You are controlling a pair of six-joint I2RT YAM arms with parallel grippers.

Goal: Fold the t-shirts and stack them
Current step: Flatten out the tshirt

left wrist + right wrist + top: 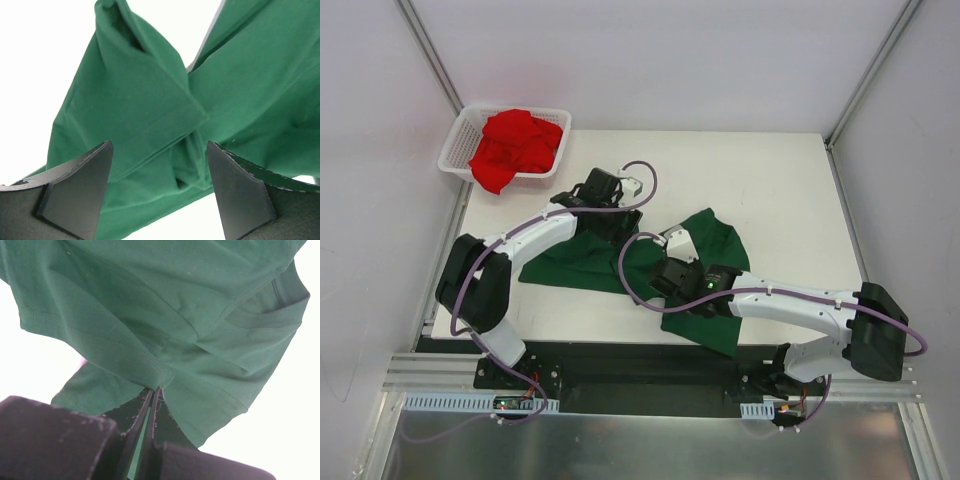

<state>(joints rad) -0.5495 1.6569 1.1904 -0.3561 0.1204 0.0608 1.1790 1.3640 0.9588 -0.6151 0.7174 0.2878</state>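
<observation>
Reaching over tabletop (790,190), top view: left arm bent forward, left hand (607,192) at far edge of green shirt (575,265); right arm stretched leftward, right hand (670,255) over shirt's middle. Red shirt (515,145) heaped in basket (453,158), far-left corner. Left wrist: fingers (90,170) well apart, folded green cloth beyond them, nothing gripped. Right wrist: fingers (140,410) pressed together, pinching green hem corner.
</observation>
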